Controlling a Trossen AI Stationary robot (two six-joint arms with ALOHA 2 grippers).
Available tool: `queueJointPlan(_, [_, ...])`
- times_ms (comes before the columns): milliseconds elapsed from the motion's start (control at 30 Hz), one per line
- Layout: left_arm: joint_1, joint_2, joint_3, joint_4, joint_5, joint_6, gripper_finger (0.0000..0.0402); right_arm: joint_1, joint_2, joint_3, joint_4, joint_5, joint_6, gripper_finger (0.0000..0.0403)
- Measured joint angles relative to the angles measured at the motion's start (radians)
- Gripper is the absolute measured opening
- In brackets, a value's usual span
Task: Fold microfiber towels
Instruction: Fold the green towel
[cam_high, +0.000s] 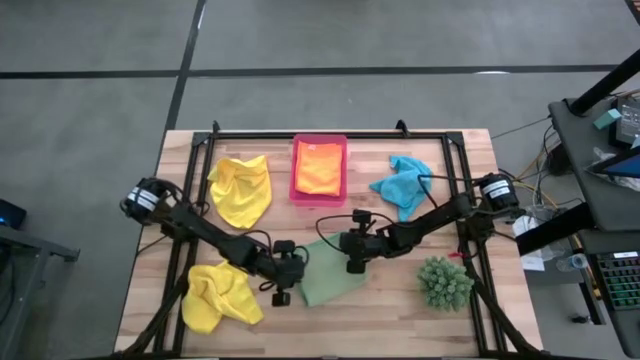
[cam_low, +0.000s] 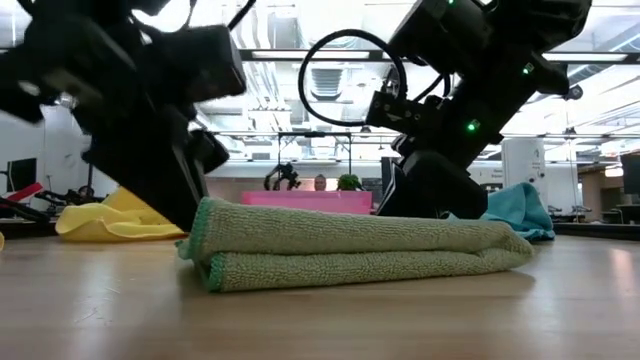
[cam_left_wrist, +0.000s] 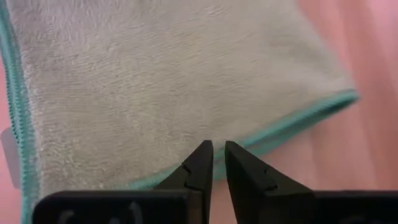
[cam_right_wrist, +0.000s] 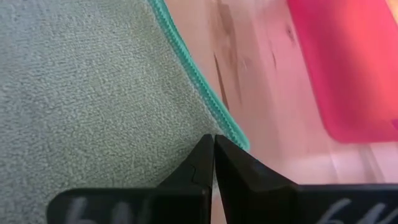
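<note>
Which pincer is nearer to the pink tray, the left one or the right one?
The right. The right pincer sits at the light green towel's far edge, just below the pink tray. The left pincer is at the towel's left edge, farther toward the table's front.

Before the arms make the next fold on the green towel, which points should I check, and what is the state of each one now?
1. Light green towel is already folded once, in two layers: ok.
2. Left gripper is at the towel's hem, nearly shut; whether it pinches cloth: cannot tell.
3. Right gripper is shut at the towel's edge; whether cloth is between the fingers: cannot tell.
4. Pink tray lies apart from the towel: ok.
5. Spiky plant stands beside the towel, not touching: ok.
</note>
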Motion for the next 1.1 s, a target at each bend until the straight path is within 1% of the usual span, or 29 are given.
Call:
queueJointPlan(100, [-0.001, -0.039, 0.000, -0.026, 0.009, 0.001, 0.0027, 0.000, -0.013, 0.000, -0.009, 0.009, 0.001, 0.0009])
queueJointPlan(167, [-0.001, -0.056, 0.001, -0.037, -0.002, 0.002, 0.0027, 0.000, -0.023, 0.000, -0.008, 0.016, 0.002, 0.0009])
queueJointPlan(233, [-0.001, -0.064, 0.001, -0.061, -0.050, 0.005, 0.0027, 0.001, -0.031, 0.000, -0.003, 0.016, 0.004, 0.0009])
queueJointPlan(367, [0.000, -0.056, 0.000, -0.074, -0.180, 0.013, 0.0027, 0.001, -0.035, 0.000, 0.007, 0.016, 0.017, 0.0009])
queueJointPlan(433, [0.001, -0.040, -0.001, -0.090, -0.221, 0.008, 0.0027, 0.001, -0.028, 0.000, 0.022, 0.016, 0.018, 0.0009])
queueJointPlan(500, [0.001, -0.021, -0.002, -0.099, -0.240, 0.003, 0.0027, 0.000, -0.015, 0.000, 0.035, 0.015, 0.018, 0.0009])
queueJointPlan(633, [0.001, 0.009, -0.002, -0.102, -0.241, 0.001, 0.0027, 0.000, 0.003, -0.001, 0.016, 0.015, 0.017, 0.0009])
queueJointPlan(833, [0.001, 0.012, -0.002, -0.156, -0.241, 0.000, 0.0027, -0.003, 0.001, -0.024, 0.001, 0.035, 0.023, 0.0009])
queueJointPlan(967, [0.001, 0.009, 0.002, -0.180, -0.241, 0.001, 0.0027, -0.004, -0.008, -0.024, -0.008, 0.044, 0.023, 0.0009])
queueJointPlan(1100, [0.001, -0.021, 0.013, -0.188, -0.239, 0.002, 0.0027, 0.000, -0.033, -0.011, -0.037, 0.044, 0.024, 0.0009])
